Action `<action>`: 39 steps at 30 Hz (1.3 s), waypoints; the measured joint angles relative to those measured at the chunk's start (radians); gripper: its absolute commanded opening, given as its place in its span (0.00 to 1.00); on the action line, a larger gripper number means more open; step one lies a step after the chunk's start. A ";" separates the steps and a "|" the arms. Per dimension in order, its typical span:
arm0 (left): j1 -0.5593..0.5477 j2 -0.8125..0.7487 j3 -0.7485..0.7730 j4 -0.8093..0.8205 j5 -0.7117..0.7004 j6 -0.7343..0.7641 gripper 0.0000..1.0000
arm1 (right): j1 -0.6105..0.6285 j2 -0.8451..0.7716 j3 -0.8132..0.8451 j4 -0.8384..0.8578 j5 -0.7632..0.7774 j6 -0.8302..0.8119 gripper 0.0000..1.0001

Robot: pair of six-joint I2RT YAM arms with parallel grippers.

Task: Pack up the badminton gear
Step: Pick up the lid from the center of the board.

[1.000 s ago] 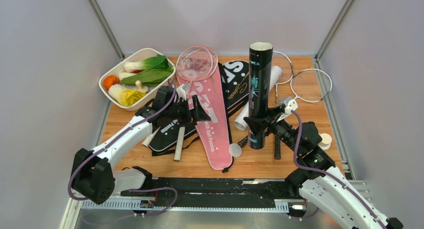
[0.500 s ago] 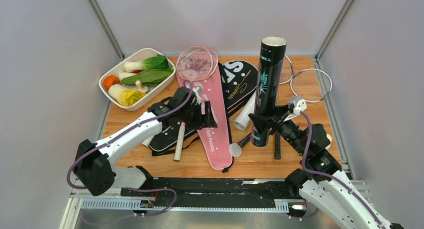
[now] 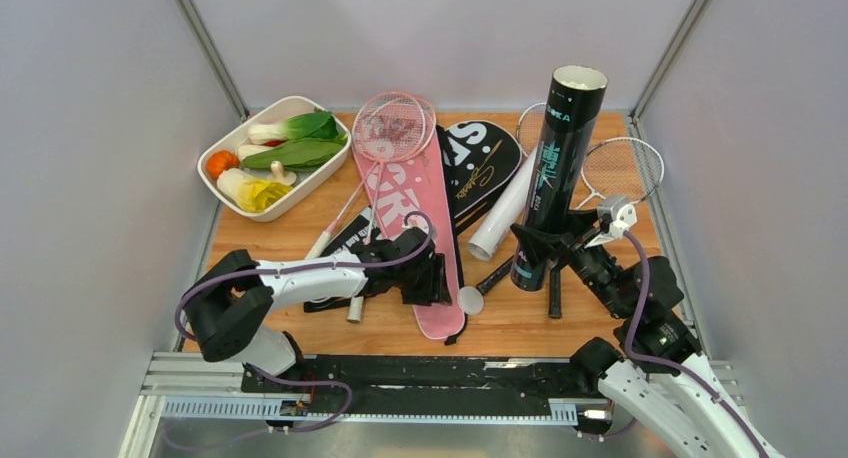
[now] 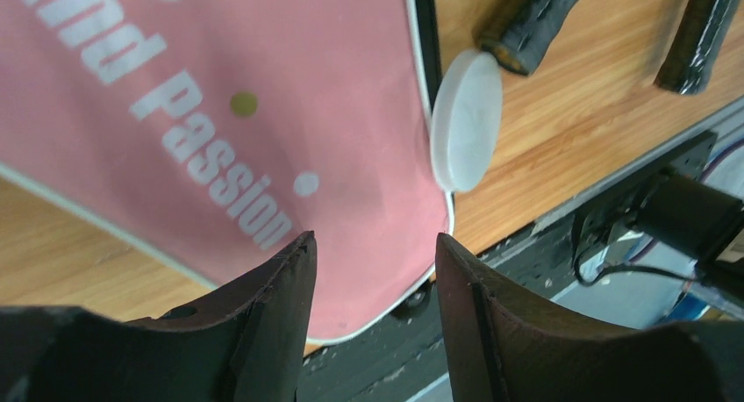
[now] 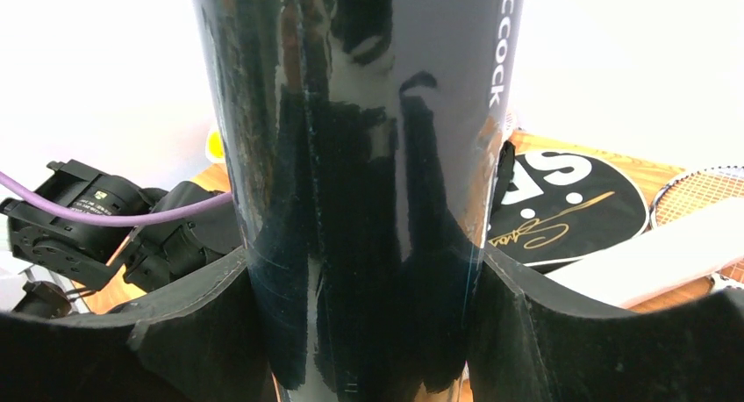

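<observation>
Right pincer [image 5: 368, 332] grips black tube [image 5: 368, 112]; top cropped in wrist view.

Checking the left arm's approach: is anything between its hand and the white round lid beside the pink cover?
Nothing visible does. The left hand hangs open above the bottom end of the pink cover; the lid lies just ahead against that cover's edge, uncovered.
</observation>
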 measured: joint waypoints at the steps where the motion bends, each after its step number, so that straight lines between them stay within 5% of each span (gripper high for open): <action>1: -0.003 0.015 0.000 0.022 -0.003 -0.008 0.60 | 0.000 0.000 0.000 -0.005 0.000 -0.003 0.00; 14: -0.021 0.148 0.000 0.255 0.011 -0.099 0.59 | 0.000 -0.013 0.006 -0.038 0.000 -0.023 0.00; 26: -0.039 0.208 0.026 0.290 0.032 -0.150 0.43 | 0.000 -0.009 0.010 -0.048 -0.001 -0.045 0.00; 39: -0.050 0.217 0.013 0.356 0.042 -0.198 0.08 | 0.000 0.003 0.021 -0.054 -0.001 -0.064 0.00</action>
